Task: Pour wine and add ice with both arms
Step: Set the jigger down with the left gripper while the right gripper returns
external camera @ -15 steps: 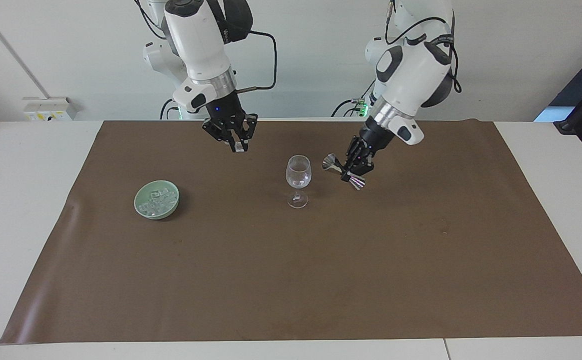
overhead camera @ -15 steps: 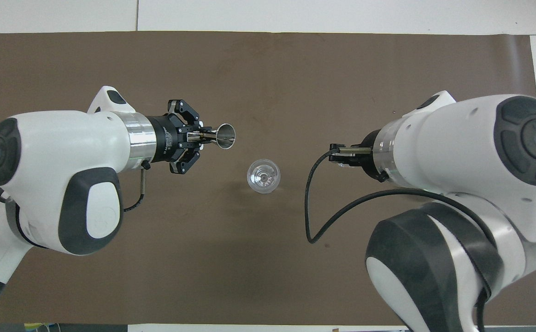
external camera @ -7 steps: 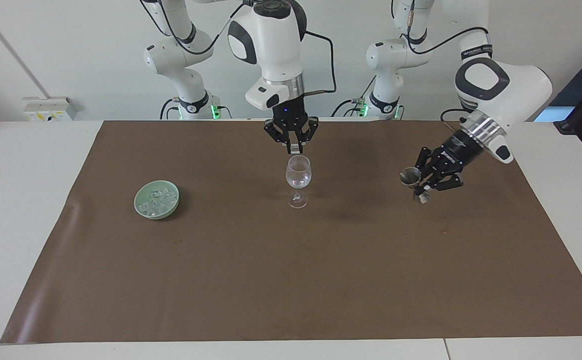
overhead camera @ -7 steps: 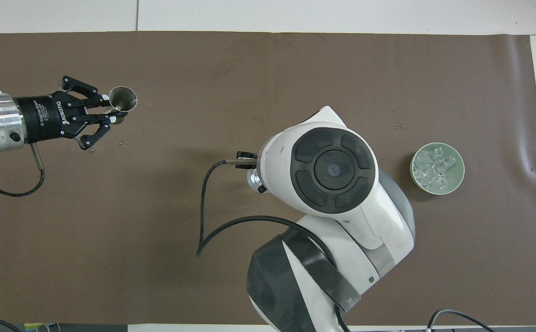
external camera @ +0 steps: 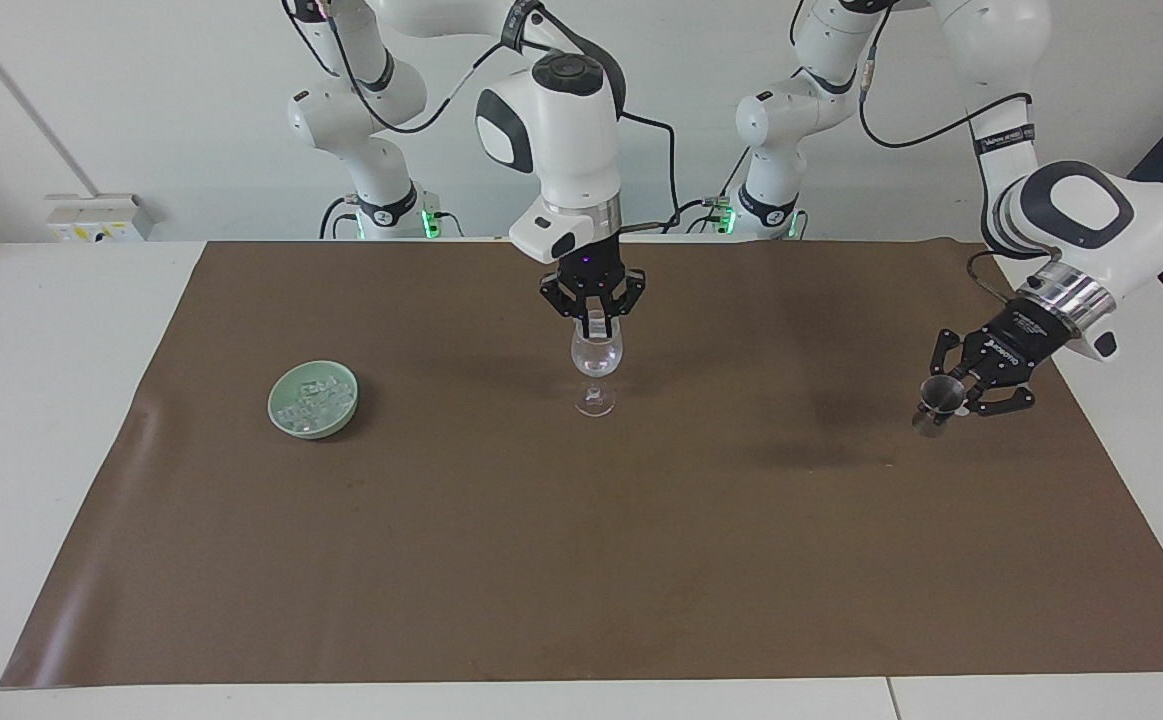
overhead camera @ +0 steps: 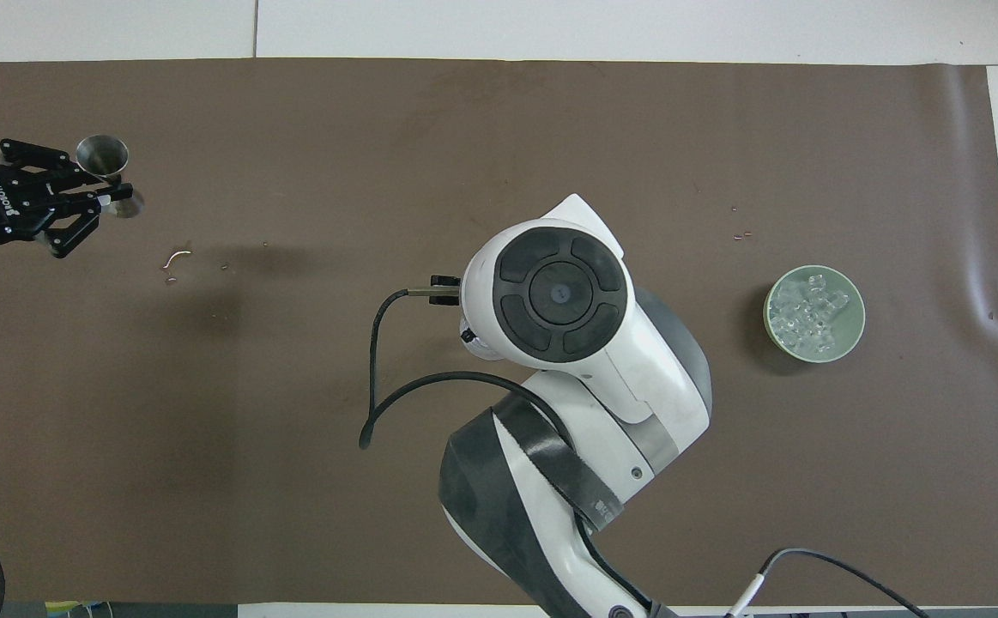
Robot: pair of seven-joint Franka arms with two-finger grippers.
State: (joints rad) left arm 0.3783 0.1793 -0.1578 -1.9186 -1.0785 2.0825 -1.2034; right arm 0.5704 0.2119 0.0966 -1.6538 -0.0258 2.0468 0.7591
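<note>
A clear wine glass [external camera: 596, 365] stands mid-mat with a little clear liquid in it. My right gripper [external camera: 593, 322] hangs straight down just over its rim, shut on a small clear ice cube [external camera: 596, 324]. In the overhead view the right arm [overhead camera: 560, 296] hides both glass and gripper. A green bowl [external camera: 313, 400] of ice cubes [overhead camera: 812, 311] sits toward the right arm's end. My left gripper [external camera: 949, 398] is shut on an upright metal jigger [external camera: 938, 390], over the mat at the left arm's end; it also shows in the overhead view [overhead camera: 97, 184].
A brown mat [external camera: 581, 560] covers most of the white table. Small drops or marks [overhead camera: 174, 257] lie on the mat near the left arm's end. A black cable [overhead camera: 374, 378] loops from the right wrist.
My right gripper has moved with the ice cube from beside the glass to over it and come down to its rim. My left gripper has carried the jigger away toward the left arm's end and lowered it.
</note>
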